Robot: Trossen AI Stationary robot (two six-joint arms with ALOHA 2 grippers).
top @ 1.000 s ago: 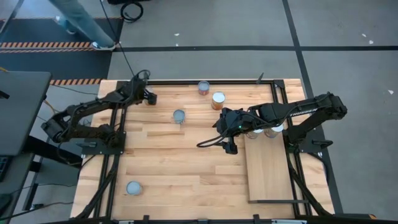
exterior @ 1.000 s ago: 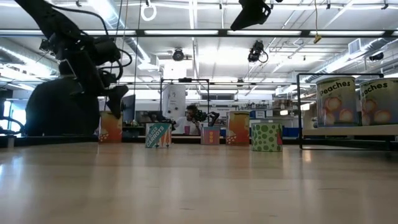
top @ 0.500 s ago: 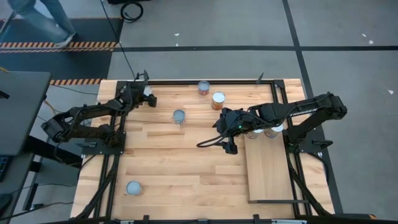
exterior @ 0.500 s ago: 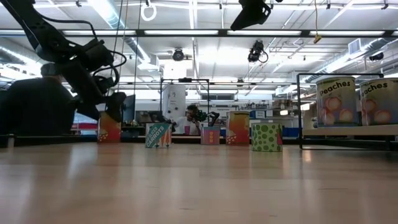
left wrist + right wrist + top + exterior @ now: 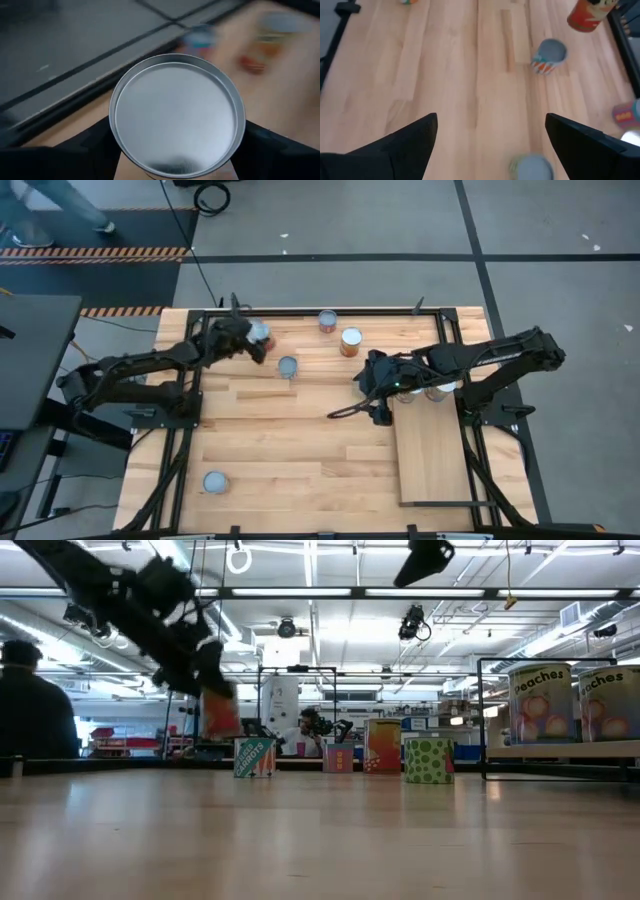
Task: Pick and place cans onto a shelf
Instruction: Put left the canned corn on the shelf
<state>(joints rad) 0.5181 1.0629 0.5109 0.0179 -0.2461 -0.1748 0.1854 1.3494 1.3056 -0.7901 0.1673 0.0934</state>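
Note:
My left gripper (image 5: 258, 340) is shut on an orange-labelled can (image 5: 220, 716) with a silvery top (image 5: 176, 119), held above the table's far left part. My right gripper (image 5: 377, 411) hangs open and holds nothing, high over the table's middle (image 5: 490, 145), just left of the shelf. The shelf (image 5: 432, 460), a pale board in a black wire frame, lies at the right. Two peach cans (image 5: 541, 702) stand on its far end, partly under my right arm. Other cans stand upright on the table: two (image 5: 328, 321) (image 5: 351, 340) at the far edge, two (image 5: 288, 366) in the middle, and one (image 5: 215, 482) near left. My left gripper pinches the can's side wall (image 5: 131, 169) just below the top rim, with one finger (image 5: 75, 157) on each side. The fingers come from the table's left, slanting down. The can is lifted clear of the table and tilted.
The black wire frame (image 5: 300, 311) runs along the table's far edge and down both sides. Bare tabletop (image 5: 300, 430) lies between the arms, and the shelf's near half is bare. A person (image 5: 35, 700) is in the room behind the table.
My left gripper has lifted the orange-labelled can off the table's far left part. It has carried the can up and toward the table's right, and the can is now tilted. My right gripper has drifted slightly toward the right.

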